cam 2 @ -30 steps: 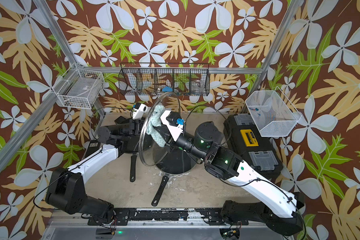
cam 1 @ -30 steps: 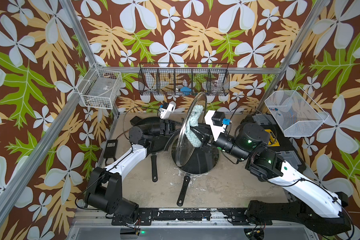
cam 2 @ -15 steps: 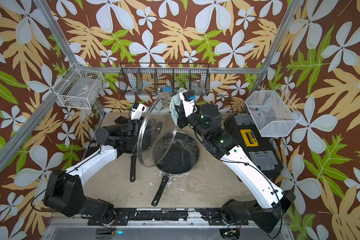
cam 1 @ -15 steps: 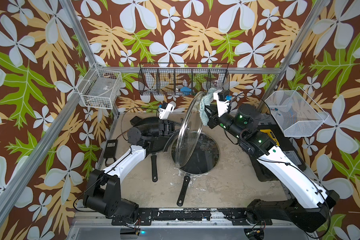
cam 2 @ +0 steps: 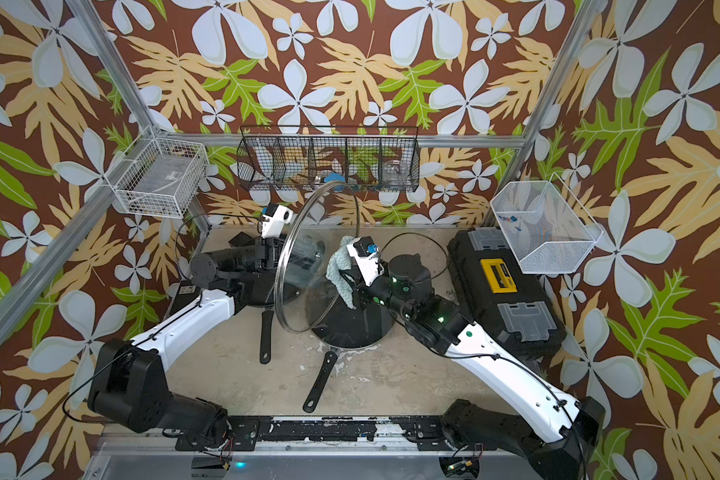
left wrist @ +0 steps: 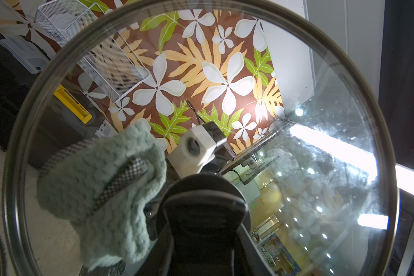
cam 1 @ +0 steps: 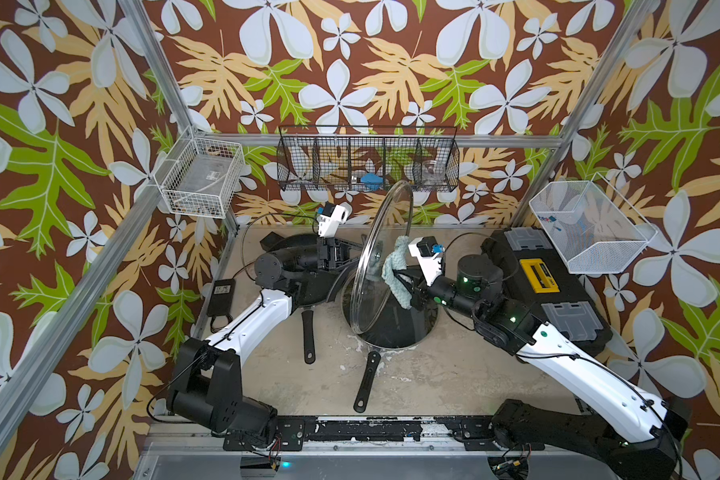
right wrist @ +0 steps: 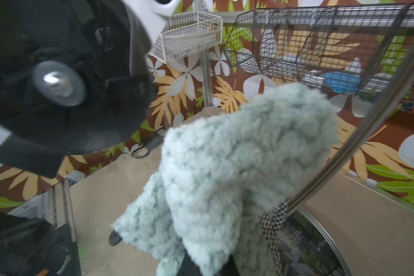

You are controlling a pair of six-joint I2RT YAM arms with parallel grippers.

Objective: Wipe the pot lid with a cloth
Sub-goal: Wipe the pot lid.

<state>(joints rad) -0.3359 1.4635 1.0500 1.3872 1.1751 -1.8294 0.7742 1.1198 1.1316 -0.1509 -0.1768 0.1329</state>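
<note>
my left arm (cam 1: 262,316): stretched inward; jaws clamped tight | my right arm (cam 1: 578,365): stretched inward; jaws clamped tight | both point at each other

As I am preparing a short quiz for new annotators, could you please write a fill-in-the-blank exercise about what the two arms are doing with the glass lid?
1. The left hand holds the pot lid on edge by its ____ handle.
2. The right hand holds a fluffy ____ up to the glass.
3. The toolbox beside the right arm has a ____ latch.

Missing words: black; cloth; yellow.
</note>
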